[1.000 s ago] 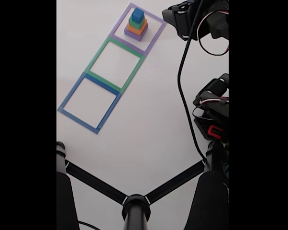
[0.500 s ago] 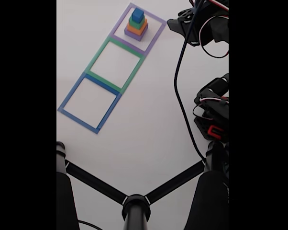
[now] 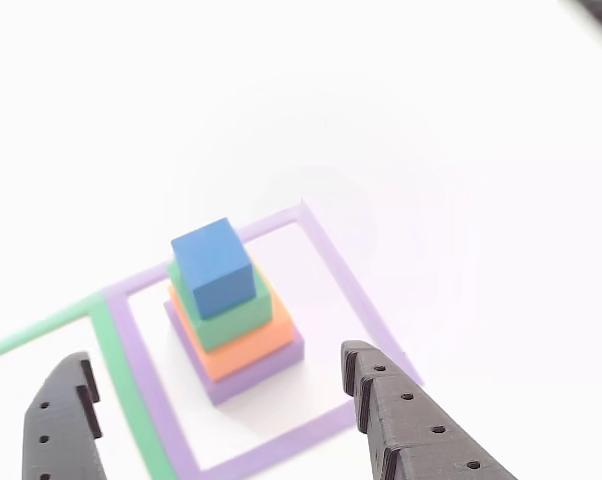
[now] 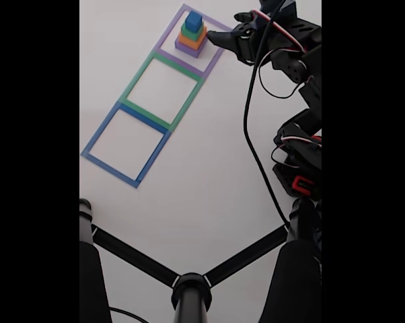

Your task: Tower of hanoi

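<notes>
Jaws [image 3: 216,410] apart before upright tower [image 3: 231,310]

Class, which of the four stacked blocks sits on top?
The blue cube, the smallest, tops the stack; green, orange and purple blocks lie beneath it.

Fixed view: high above, looking down on the whole bench [image 4: 209,175]. Other view: rides behind the tool [image 3: 216,400], close, angled down. Both share the stacked blocks [image 3: 231,310] inside the purple tape square [image 4: 216,57].
</notes>
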Motion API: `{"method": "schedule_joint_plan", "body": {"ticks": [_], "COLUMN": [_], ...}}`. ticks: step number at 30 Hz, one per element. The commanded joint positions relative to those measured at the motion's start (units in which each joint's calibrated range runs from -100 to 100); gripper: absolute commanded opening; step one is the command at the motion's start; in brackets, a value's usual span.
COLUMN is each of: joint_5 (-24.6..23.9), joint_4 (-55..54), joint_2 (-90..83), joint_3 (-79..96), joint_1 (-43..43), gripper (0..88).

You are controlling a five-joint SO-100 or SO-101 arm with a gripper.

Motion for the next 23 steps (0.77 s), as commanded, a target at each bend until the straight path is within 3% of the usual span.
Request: {"method": "schedule_joint_plan", "body": {"ticks": [1,6,13,23], "joint_5": [0.20,0.20,0.20,0.20], "joint_4": [-17.40,-36.99,-55.85,-70.74], "joint_2": [4.12,11.49,22.39,36.89], "joint_3": [5.27,12.45,16.54,15.36], "joint_1": [0.40,0.40,0.32,-0.82], "gripper": [32.2,33.3,33.5,33.3]}}
